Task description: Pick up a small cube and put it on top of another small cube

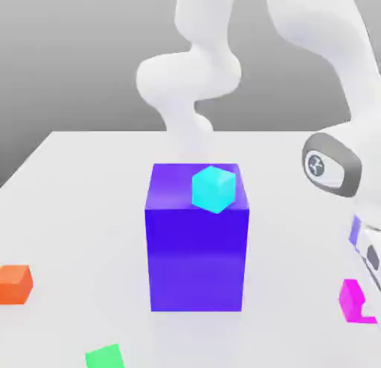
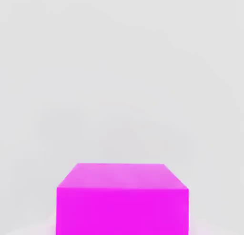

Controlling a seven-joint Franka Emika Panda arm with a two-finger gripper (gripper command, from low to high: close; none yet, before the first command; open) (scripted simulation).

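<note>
The small cube (image 1: 349,300) (image 2: 122,200), bright magenta-pink, sits on the white table at the exterior view's far right. My gripper (image 1: 368,296) is down on it at the frame's edge, and part of the hand covers the cube's upper right corner. The gripper is shut on this cube, which fills the near part of the hand view. A cyan cube (image 1: 213,188) lies on top of the big purple-blue block (image 1: 196,247) at the table's middle.
An orange cube (image 1: 15,283) lies at the exterior view's left edge. A green cube (image 1: 104,357) sits at the front edge. The white arm (image 1: 190,83) rises behind the purple-blue block, and its wrist (image 1: 333,165) hangs over the right side.
</note>
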